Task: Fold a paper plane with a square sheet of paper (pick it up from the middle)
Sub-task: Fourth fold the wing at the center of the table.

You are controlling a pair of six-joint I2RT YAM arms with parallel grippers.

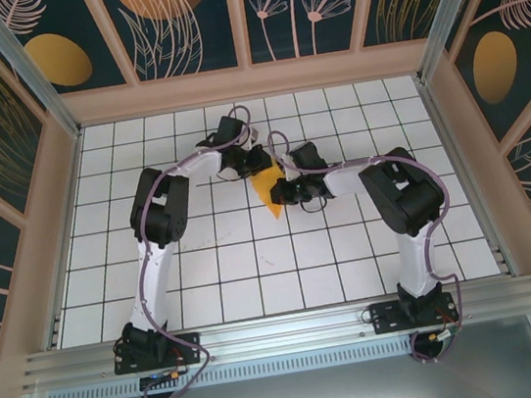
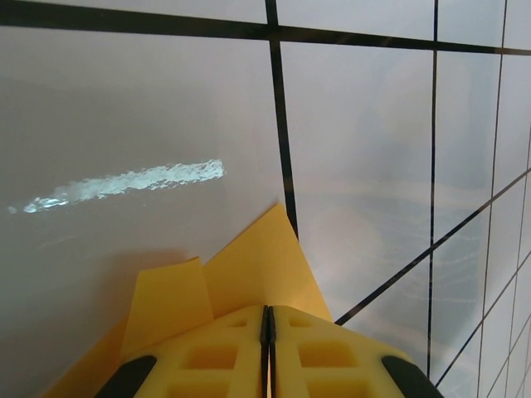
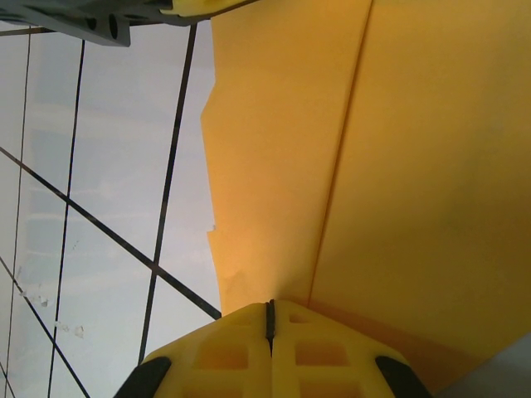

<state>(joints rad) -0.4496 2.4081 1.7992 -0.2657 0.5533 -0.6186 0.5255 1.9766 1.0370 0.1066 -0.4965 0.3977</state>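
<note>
jaws of the left gripper (image 2: 267, 308) are slightly open, and the orange-yellow paper (image 2: 257, 257) fans out right from their tips. jaws of the right gripper (image 3: 270, 303) are clenched, no gap, grasping the paper (image 3: 398, 166) where a long straight crease runs up out of the seam. in the top view the left gripper (image 1: 253, 169) sits at the far edge of the paper (image 1: 267, 197) and the right gripper (image 1: 285, 194) at its right side, the sheet between them near the middle of the white gridded surface (image 1: 254, 260). the paper is partly folded: a narrow wedge with a point toward the arm bases, one small flap overlapping on the left in the left wrist view, a stepped uneven left edge in the right wrist view. plain colour, no markings.
</note>
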